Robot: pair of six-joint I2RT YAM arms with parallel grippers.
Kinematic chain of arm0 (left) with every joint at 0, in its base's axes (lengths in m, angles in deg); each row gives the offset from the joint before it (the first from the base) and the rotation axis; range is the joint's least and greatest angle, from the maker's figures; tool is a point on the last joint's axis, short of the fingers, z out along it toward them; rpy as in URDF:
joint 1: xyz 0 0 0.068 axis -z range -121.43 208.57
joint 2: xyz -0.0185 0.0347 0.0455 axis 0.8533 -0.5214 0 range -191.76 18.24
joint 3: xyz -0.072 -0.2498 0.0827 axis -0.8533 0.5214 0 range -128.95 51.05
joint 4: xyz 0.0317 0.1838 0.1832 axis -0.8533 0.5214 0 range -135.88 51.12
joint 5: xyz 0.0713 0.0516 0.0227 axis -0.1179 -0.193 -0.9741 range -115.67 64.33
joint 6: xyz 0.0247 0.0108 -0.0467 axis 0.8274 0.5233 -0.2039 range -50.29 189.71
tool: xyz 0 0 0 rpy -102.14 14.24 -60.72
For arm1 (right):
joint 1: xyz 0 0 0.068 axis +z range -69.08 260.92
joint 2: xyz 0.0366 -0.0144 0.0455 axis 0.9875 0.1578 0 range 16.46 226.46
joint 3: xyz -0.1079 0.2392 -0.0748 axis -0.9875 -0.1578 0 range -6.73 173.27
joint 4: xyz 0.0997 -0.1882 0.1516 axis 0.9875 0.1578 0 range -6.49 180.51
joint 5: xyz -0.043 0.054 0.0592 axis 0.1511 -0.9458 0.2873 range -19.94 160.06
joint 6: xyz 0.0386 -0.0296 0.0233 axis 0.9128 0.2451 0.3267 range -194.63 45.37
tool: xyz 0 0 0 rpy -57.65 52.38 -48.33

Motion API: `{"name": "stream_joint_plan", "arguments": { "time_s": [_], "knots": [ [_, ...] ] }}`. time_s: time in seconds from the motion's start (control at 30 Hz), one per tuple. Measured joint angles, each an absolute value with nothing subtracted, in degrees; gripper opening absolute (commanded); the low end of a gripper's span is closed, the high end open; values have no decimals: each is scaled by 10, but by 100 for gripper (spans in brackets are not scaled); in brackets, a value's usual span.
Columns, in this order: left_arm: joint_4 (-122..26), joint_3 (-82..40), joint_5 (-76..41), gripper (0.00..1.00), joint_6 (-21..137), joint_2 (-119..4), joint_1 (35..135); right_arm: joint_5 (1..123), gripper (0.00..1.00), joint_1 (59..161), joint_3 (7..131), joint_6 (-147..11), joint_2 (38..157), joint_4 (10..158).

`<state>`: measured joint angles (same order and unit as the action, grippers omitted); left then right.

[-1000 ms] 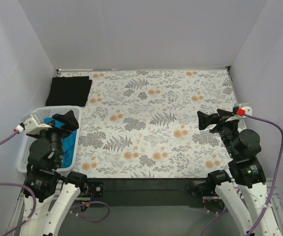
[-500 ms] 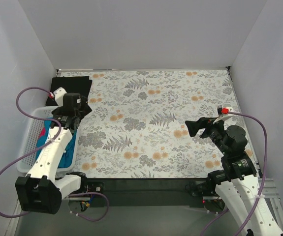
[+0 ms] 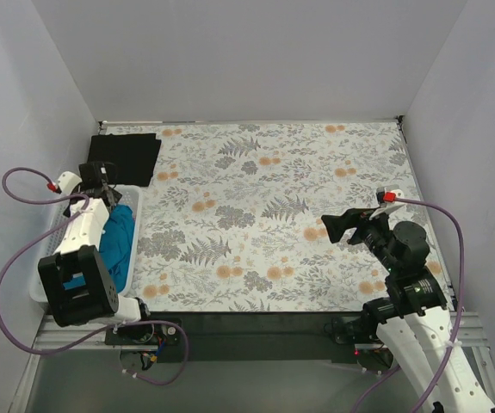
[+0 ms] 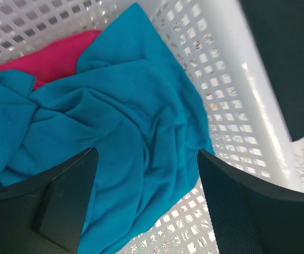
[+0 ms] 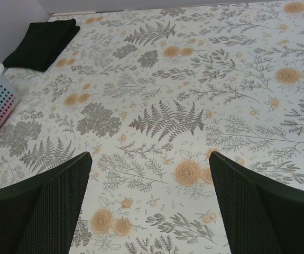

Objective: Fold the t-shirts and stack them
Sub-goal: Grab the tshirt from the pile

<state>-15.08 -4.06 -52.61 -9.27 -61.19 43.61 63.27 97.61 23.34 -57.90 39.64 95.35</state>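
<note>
Teal t-shirt (image 4: 114, 143) crumpled along basket (image 4: 236, 106) | black t-shirt (image 3: 125, 159) folded, long axis left-right

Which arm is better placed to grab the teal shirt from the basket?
The left arm: its jaws hang open above the teal shirt in the basket; the right arm is across the table.

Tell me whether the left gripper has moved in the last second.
Yes. In the top view the left gripper has turned and come down over the white basket.
</note>
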Motion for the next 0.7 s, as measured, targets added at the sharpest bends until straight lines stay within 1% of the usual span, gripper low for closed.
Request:
{"name": "stream_joint_plan", "arguments": {
  "time_s": [0.03, 0.07, 0.17, 0.2, 0.27, 0.3, 0.37, 0.4, 0.5, 0.53, 0.7],
  "knots": [
    [-152, -37, -525, 73, -99, -622, 435, 630, 98, 976, 233, -579, 398, 954],
    [-155, -35, -524, 71, -103, -634, 433, 627, 98, 977, 233, -579, 401, 954],
    [-166, -21, -520, 62, -116, -665, 433, 623, 98, 977, 233, -579, 412, 954],
    [-168, -15, -519, 56, -118, -672, 433, 621, 98, 977, 233, -579, 416, 954],
    [-177, -5, -519, 50, -120, -678, 433, 619, 98, 977, 234, -579, 421, 955],
    [-182, 1, -519, 39, -121, -678, 433, 618, 98, 977, 234, -579, 425, 955],
    [-193, 12, -519, 26, -124, -678, 433, 617, 98, 977, 235, -579, 430, 956],
    [-196, 17, -520, 18, -124, -678, 432, 617, 98, 977, 236, -579, 433, 956],
    [-198, 23, -526, 3, -118, -674, 434, 617, 98, 977, 240, -579, 440, 960],
    [-197, 23, -532, 0, -113, -670, 437, 617, 98, 977, 242, -579, 443, 960],
    [-187, 16, -566, 0, -93, -608, 475, 609, 98, 977, 261, -579, 462, 963]
  ]
}}
